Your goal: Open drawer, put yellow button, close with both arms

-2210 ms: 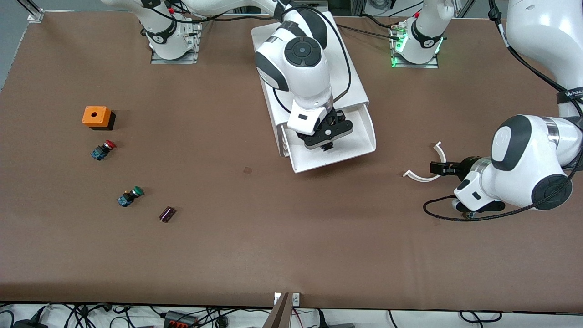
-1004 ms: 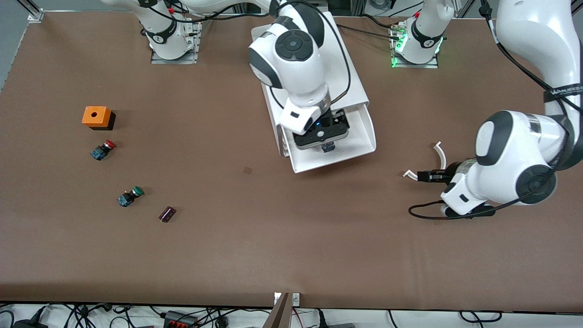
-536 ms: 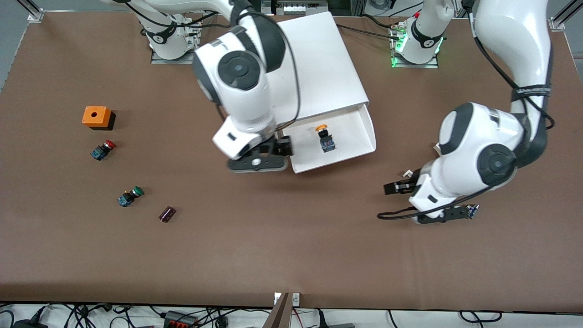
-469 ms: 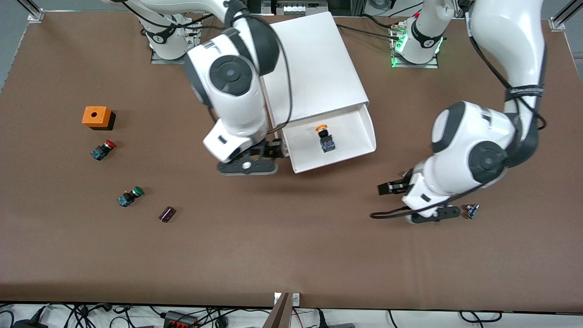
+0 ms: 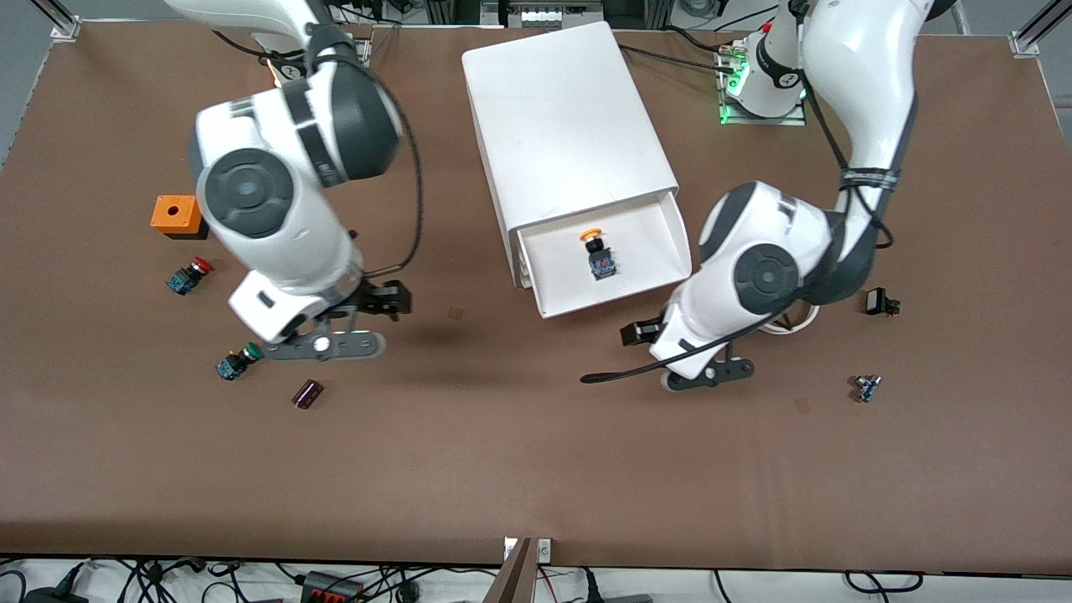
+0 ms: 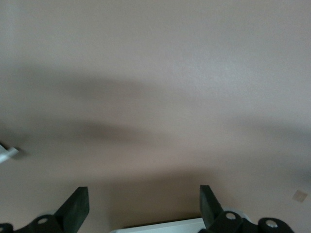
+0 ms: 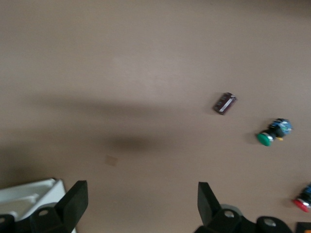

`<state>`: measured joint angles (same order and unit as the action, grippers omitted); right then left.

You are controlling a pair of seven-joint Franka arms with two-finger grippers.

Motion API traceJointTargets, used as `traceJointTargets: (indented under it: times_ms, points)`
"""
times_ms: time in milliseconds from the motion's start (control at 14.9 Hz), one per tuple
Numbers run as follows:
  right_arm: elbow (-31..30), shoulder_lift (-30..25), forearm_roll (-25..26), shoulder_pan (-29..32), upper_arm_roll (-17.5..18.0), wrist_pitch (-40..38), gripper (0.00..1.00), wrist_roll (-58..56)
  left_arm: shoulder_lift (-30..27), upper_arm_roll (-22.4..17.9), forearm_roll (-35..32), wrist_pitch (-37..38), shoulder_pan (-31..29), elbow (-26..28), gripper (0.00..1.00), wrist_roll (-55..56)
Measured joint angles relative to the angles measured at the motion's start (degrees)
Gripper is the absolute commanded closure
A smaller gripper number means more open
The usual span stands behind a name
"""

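The drawer [image 5: 618,296] of the white cabinet [image 5: 561,109] stands pulled open. The yellow button [image 5: 595,249] lies inside it, cap toward the cabinet. My right gripper [image 5: 392,301] is open and empty over the bare table, between the drawer and the green-capped button [image 5: 239,360]. Its wrist view shows open fingertips [image 7: 77,196] and a cabinet corner [image 7: 29,191]. My left gripper [image 5: 638,333] is open and empty over the table, just off the drawer's front corner toward the left arm's end. A strip of the drawer's white edge [image 6: 160,225] shows between its fingertips [image 6: 77,208].
An orange box [image 5: 177,215], a red-capped button [image 5: 191,275] and a dark cylinder [image 5: 307,393] lie toward the right arm's end. The right wrist view shows the green-capped button [image 7: 272,133] and the cylinder [image 7: 224,103]. Two small black parts [image 5: 878,301] [image 5: 865,387] lie toward the left arm's end.
The right gripper left the yellow button in the drawer and swung away toward the right arm's end. The left arm moved from the white curved piece toward the drawer's front.
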<state>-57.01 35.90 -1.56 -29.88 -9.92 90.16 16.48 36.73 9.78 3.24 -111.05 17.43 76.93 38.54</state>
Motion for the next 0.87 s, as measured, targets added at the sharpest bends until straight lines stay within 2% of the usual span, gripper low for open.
traceJointTargets:
  times_ms: [201, 536, 871]
  points:
    - [-2.21, -1.74, -0.01, 3.25, -0.04, -2.41, 0.00, -5.09, -0.09, 0.40, 0.00, -0.55, 2.33, 1.13, 0.00, 4.15]
    - [-4.71, -5.22, 0.03, 7.90, -0.13, -3.86, 0.00, -5.63, -1.97, 4.98, 0.00, -0.40, 2.28, 5.10, 0.00, 8.59]
    - [-7.94, -11.02, 0.01, 14.73, 0.59, -3.86, 0.00, -6.37, -4.27, 8.70, 0.00, 4.94, 2.30, 7.91, 0.00, 10.25]
